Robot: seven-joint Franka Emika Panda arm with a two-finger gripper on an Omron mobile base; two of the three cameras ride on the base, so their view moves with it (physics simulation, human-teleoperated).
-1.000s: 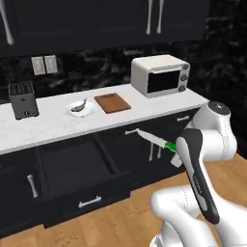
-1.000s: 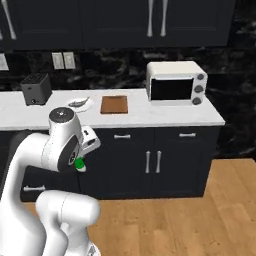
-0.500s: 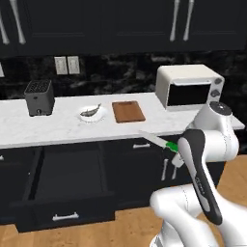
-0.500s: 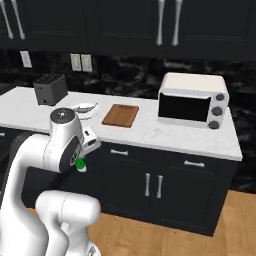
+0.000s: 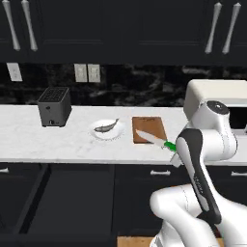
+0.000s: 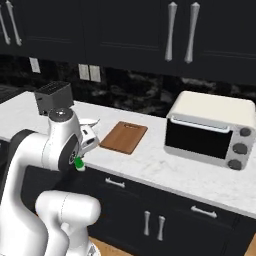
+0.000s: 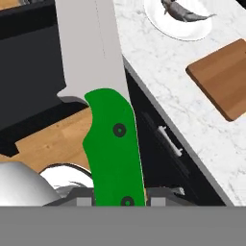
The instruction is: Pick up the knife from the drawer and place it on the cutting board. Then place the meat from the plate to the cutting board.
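So the pincer [image 7: 119,199] is clamped on the knife [image 5: 155,141] by its green handle, held off the surface's front edge. Blade points left past the cutting board [image 5: 149,129], which lies just ahead on the surface [image 5: 58,144].

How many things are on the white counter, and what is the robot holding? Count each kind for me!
Toaster: 1
Plate: 1
Meat on the plate: 1
Cutting board: 1
Toaster oven: 1
Knife held in the pincer, not on the counter: 1
Total: 6
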